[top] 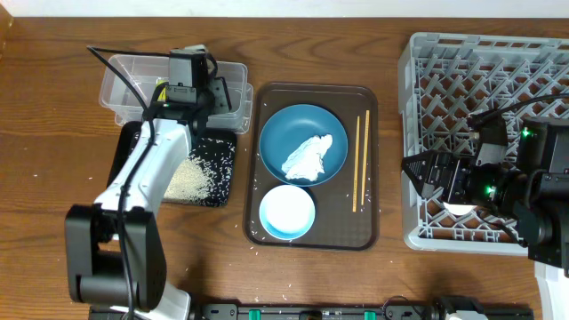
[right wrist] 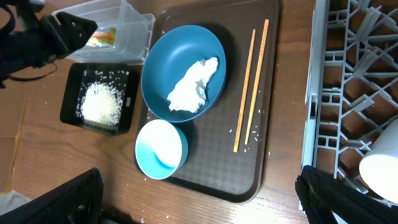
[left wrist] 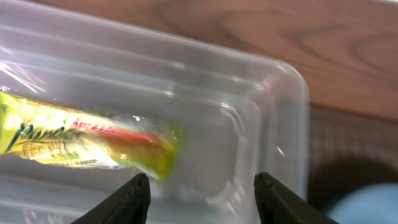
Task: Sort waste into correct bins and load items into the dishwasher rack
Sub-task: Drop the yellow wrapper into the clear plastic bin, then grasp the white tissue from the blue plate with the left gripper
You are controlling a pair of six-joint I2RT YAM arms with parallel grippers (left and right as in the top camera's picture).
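- My left gripper (left wrist: pixel 202 200) hovers over the clear tub (top: pixel 233 76) near the table's far left corner. Its fingers (left wrist: pixel 134 199) are about half open and grip nothing.
- The yellow-green snack wrapper (left wrist: pixel 87 140) lies inside that tub, just clear of the fingertips.
- My right gripper (right wrist: pixel 199 204) sits by the grey rack (top: pixel 427 53) at the right edge, fingers wide apart and empty.
- The tissue (top: pixel 308 156) rests in the blue dish (top: pixel 284 129), mid-table.

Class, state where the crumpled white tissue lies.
In the overhead view, the crumpled white tissue lies inside the dark blue dish on the brown tray, left of the chopsticks, beside the light blue bowl.
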